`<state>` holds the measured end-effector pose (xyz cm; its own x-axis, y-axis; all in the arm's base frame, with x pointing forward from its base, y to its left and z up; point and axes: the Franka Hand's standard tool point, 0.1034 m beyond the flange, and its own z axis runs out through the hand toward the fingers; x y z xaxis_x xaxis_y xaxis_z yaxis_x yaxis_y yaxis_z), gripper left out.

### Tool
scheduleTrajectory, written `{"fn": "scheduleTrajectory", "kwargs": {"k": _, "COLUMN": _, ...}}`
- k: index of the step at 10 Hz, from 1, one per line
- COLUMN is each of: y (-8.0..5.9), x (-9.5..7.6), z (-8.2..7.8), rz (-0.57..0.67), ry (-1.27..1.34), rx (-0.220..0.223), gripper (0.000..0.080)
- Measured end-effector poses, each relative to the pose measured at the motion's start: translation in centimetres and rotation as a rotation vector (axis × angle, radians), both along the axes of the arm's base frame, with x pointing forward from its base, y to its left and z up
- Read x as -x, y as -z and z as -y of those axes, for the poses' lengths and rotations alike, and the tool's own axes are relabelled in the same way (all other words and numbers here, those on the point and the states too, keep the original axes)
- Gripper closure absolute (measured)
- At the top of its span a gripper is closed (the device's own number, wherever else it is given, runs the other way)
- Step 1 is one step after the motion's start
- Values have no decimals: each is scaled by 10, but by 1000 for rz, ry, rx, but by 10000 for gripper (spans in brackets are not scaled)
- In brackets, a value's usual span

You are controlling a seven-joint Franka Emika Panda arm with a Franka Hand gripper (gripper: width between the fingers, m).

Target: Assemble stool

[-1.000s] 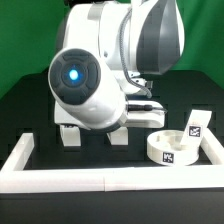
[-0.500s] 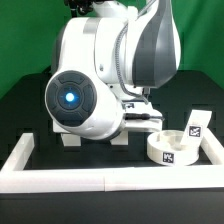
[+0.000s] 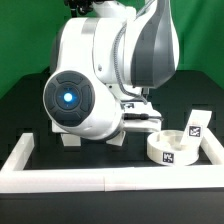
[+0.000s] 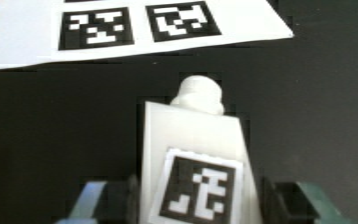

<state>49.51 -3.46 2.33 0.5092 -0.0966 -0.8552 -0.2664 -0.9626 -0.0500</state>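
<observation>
In the wrist view a white leg block [image 4: 197, 150] lies on the black table between my gripper's [image 4: 202, 196] two fingers. Its marker tag faces up and a rounded peg [image 4: 195, 92] sticks out of its far end. The fingers are against both sides of the block, so the gripper is closed on it. In the exterior view the round white seat [image 3: 170, 148] lies at the right with its tag facing forward. Another leg block [image 3: 196, 125] stands in the seat, at its right side. The arm hides the gripper there.
The marker board [image 4: 51, 55] lies just beyond the leg's peg. A long white border wall [image 3: 100, 180] runs along the front and both sides of the table. Two white pieces [image 3: 70, 136] show under the arm, partly hidden. A green backdrop stands behind.
Between one second and half a second ago the arm swung lower and toward the exterior view's left. Since then it has shifted slightly further left. The seat and standing leg have not moved.
</observation>
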Motion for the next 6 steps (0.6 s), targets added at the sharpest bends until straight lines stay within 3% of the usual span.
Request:
{"fn": "scheduleTrajectory", "kwargs": {"k": 4, "y": -2, "x": -1, "z": 0, "rz": 1, "ry": -1, "rx": 0, "gripper": 478}}
{"fn": "scheduleTrajectory", "kwargs": {"k": 6, "y": -43, "x": -14, "z": -11, "rz": 26, "ry": -18, "rx": -10, "gripper": 478}}
